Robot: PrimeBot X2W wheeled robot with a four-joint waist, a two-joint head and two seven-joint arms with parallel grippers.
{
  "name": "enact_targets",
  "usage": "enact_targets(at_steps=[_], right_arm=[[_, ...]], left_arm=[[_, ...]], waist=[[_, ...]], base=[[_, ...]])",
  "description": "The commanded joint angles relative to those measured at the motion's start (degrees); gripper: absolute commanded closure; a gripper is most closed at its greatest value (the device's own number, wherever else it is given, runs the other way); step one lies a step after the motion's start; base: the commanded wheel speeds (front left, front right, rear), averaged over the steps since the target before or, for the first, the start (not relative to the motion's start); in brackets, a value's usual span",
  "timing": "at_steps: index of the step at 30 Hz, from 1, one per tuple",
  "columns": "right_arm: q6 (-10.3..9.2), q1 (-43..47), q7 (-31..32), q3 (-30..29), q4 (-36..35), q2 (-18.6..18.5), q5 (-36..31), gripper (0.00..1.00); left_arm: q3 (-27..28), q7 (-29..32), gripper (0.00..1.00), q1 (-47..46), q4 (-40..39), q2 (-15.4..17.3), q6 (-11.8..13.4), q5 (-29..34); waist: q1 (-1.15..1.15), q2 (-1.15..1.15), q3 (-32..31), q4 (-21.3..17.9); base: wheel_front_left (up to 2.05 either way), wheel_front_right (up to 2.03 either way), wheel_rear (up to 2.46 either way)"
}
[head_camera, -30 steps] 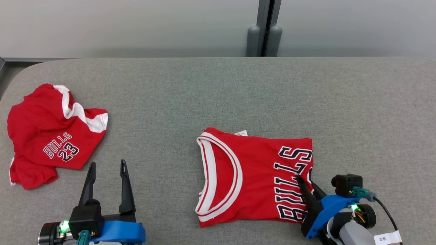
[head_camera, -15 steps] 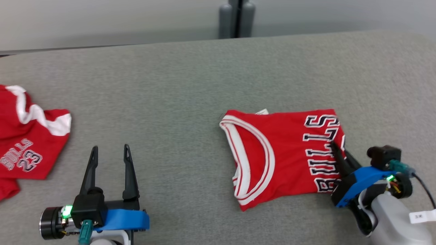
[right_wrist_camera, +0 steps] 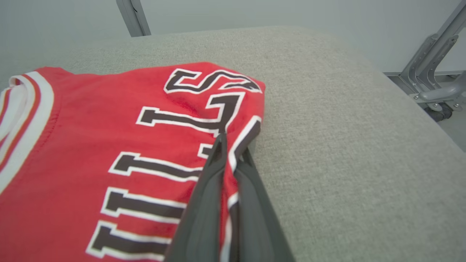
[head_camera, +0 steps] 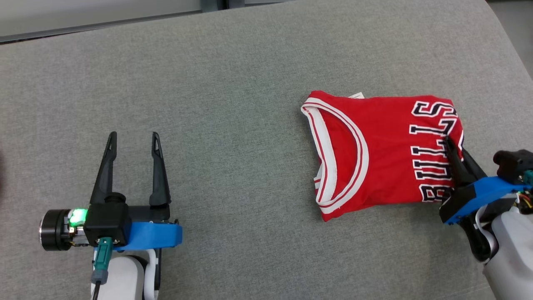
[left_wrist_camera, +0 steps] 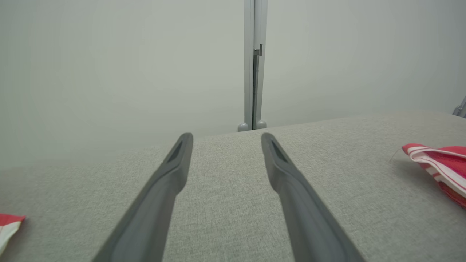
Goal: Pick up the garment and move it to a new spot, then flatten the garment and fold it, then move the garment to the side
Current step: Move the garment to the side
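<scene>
A folded red jersey point(head_camera: 383, 150) with white trim and black BULLS lettering lies on the grey table, right of centre. My right gripper point(head_camera: 453, 143) is shut on the jersey's right edge; in the right wrist view the two fingers pinch the fabric point(right_wrist_camera: 231, 153) beside the lettering point(right_wrist_camera: 174, 120). My left gripper point(head_camera: 133, 139) stands open over bare table at the lower left, nothing between its fingers point(left_wrist_camera: 222, 140). The jersey's collar edge point(left_wrist_camera: 437, 163) shows at the right of the left wrist view.
The grey fabric table point(head_camera: 229, 104) ends at a rounded right edge point(head_camera: 512, 50), close to the jersey. A metal frame on castors point(right_wrist_camera: 433, 80) stands beyond that edge. A corner of another red-and-white garment point(left_wrist_camera: 7, 225) lies left of my left gripper.
The head camera has swung right and down, so the second red garment has left its view. My right gripper has dragged the jersey rightward, toward the table's right edge. The left gripper stays open.
</scene>
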Motion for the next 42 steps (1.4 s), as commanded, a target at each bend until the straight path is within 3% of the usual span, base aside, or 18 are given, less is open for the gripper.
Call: enact_targets(at_steps=[1, 8, 14, 24, 28, 34, 35, 36, 37, 42], right_arm=[[-0.01, -2.00, -0.19, 0.11, -0.80, -0.85, -0.34, 1.00], [-0.01, -9.41, -0.19, 3.15, -0.73, -3.57, -1.63, 1.00], [-0.01, -20.68, 1.00, 6.93, 3.06, -8.40, -0.62, 1.00], [-0.01, -34.68, 2.21, 9.17, 15.46, -17.07, 3.05, 1.00], [-0.01, -37.44, 1.66, 10.21, 18.90, -18.61, 3.16, 1.00], [-0.01, -40.03, 1.61, 11.07, 24.29, -18.00, 3.92, 0.98], [-0.01, -40.17, 1.57, 11.22, 25.16, -17.49, 4.02, 0.76], [-0.01, -40.36, 1.42, 11.46, 25.85, -17.19, 3.90, 0.04], [-0.01, -40.59, 1.24, 11.62, 26.33, -16.97, 3.83, 0.00], [-0.01, -40.79, 0.25, 11.66, 28.85, -16.49, 2.83, 0.00]], left_arm=[[0.00, -0.12, 0.00, -0.93, -0.48, 0.41, -0.01, 0.16], [-0.47, -0.12, 0.00, -2.51, -1.36, 1.49, 0.33, 0.63], [-1.11, -0.11, 0.00, -4.83, -3.14, 2.68, 0.50, 1.24], [-2.20, -0.11, 0.00, -7.93, -6.34, 4.75, 1.31, 2.24], [-2.21, -0.11, 0.00, -8.03, -7.71, 5.67, 1.85, 2.39], [-2.54, -0.11, 0.00, -7.66, -8.78, 6.39, 2.59, 2.21], [-2.67, -0.11, 0.00, -7.65, -8.80, 6.44, 2.60, 2.10], [-2.79, -0.11, 0.00, -7.63, -8.74, 6.47, 2.72, 1.98], [-2.86, -0.11, 0.00, -7.60, -8.61, 6.49, 2.84, 1.78], [-2.65, -0.11, 0.00, -6.40, -8.05, 6.51, 3.53, 0.91]], waist=[[-0.01, -0.01, 0.33, -0.19], [-0.01, -0.01, 2.81, -0.25], [-0.01, -0.01, 7.48, 0.67], [-0.01, -0.01, 14.31, 1.69], [-0.01, -0.01, 15.68, 1.49], [-0.01, -0.01, 16.50, 1.01], [-0.01, -0.01, 16.46, 1.03], [-0.01, -0.01, 16.35, 1.06], [-0.01, -0.01, 16.15, 1.09], [-0.01, -0.01, 13.83, 1.38]], base=[[0.00, 0.00, 0.00], [0.00, 0.00, 0.00], [0.00, 0.00, 0.00], [0.00, 0.00, 0.00], [0.00, 0.00, 0.00], [0.00, 0.00, 0.00], [0.00, 0.00, 0.00], [0.00, 0.00, 0.00], [0.00, 0.00, 0.00], [0.00, 0.00, 0.00]])
